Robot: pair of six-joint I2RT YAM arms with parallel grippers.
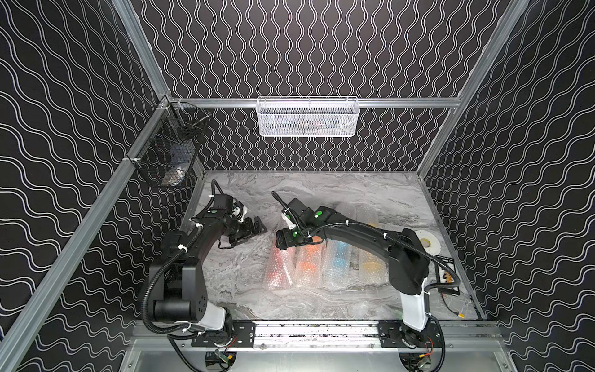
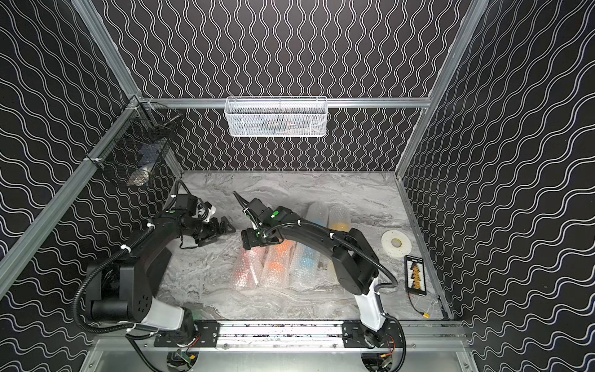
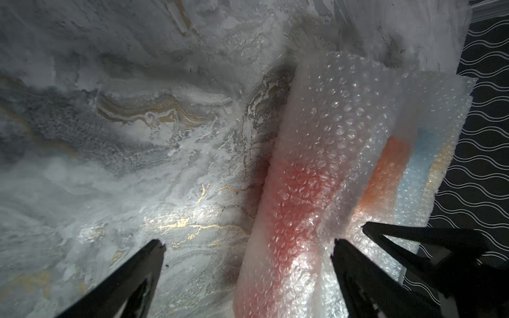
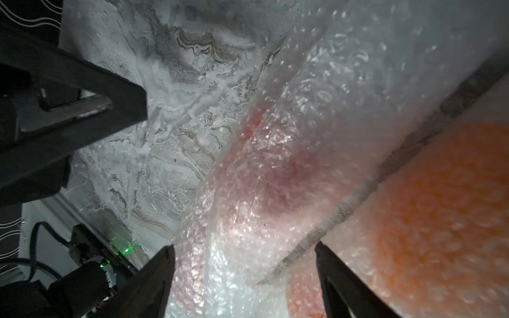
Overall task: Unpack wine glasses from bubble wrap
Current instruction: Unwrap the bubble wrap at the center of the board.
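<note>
Wine glasses [image 1: 309,259], four in number, are recorded lying wrapped side by side on the marbled worktop [image 1: 322,186], centre to right, with long axes running from the near edge toward the far edge. The order toward the right edge is red glass [image 1: 279,262], orange glass [image 1: 309,257], light blue glass [image 1: 338,254], yellow glass [image 1: 372,266]. The right gripper [image 4: 242,256] is placed over the middle of the red glass's bubble wrap [image 4: 248,220], fingers well apart and straddling the tube across its long axis; no hold can be confirmed. The left gripper [image 1: 258,229] is spread fully and empty, near that same part on the side toward the left edge. The right arm is judged the nearer. No brand, label or legible writing is found.
</note>
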